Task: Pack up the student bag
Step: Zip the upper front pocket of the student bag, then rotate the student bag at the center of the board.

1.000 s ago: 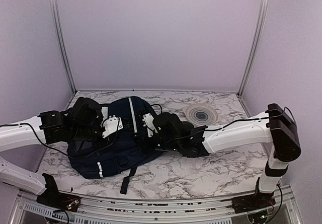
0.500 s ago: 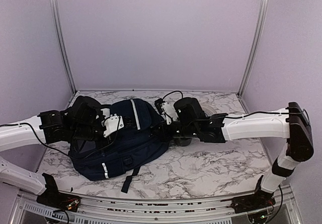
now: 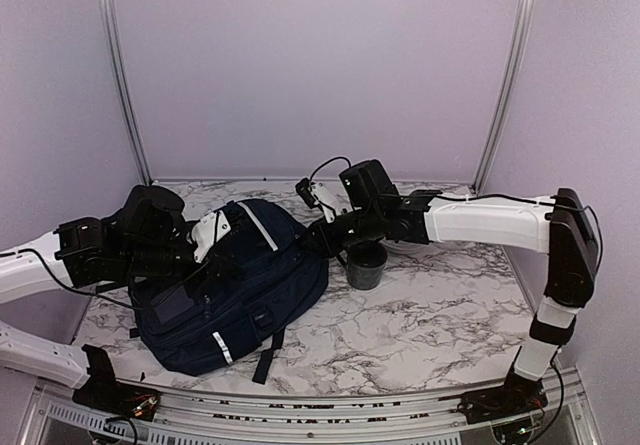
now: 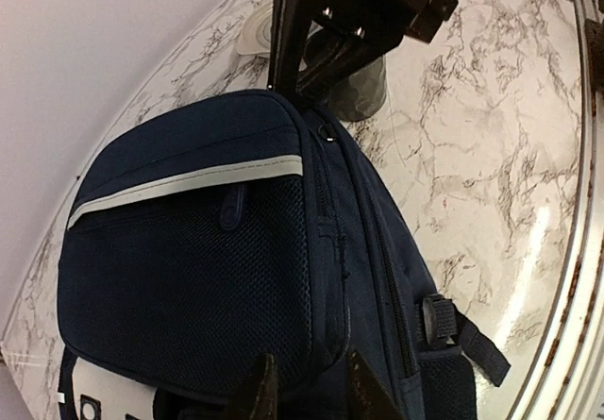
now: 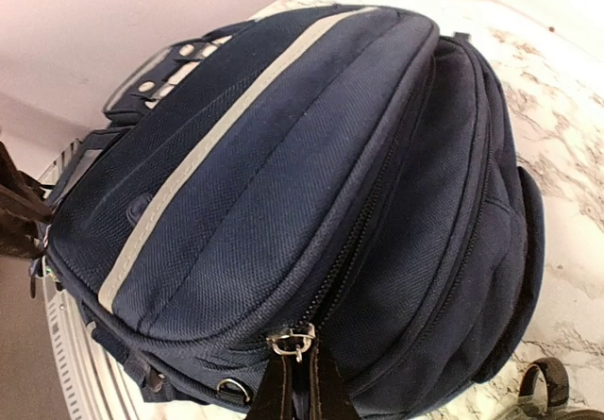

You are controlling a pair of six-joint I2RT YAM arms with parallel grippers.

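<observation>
The student bag [image 3: 250, 290], navy with pale stripes, lies on its side left of centre on the marble table [image 3: 430, 315]. My left gripper [image 3: 222, 245] is at the bag's left upper part. In the left wrist view its jaws [image 4: 311, 392] stand slightly apart over a seam beside the mesh pocket of the bag [image 4: 189, 250]. My right gripper [image 3: 318, 235] is at the bag's far right end. The right wrist view has it [image 5: 302, 373] shut on the pull tab under the metal zipper slider [image 5: 293, 337] of the bag [image 5: 311, 156].
A dark cup [image 3: 367, 263] stands on the table just right of the bag, under my right arm, and appears as the cup [image 4: 363, 90] in the left wrist view. A pale disc [image 4: 253, 33] lies behind it. A black strap [image 3: 265, 353] trails toward the near edge.
My right gripper has moved a little and is still at the bag's far right end with the zipper. The bag has shifted and tilted. The left jaws have parted and that arm rose a little.
</observation>
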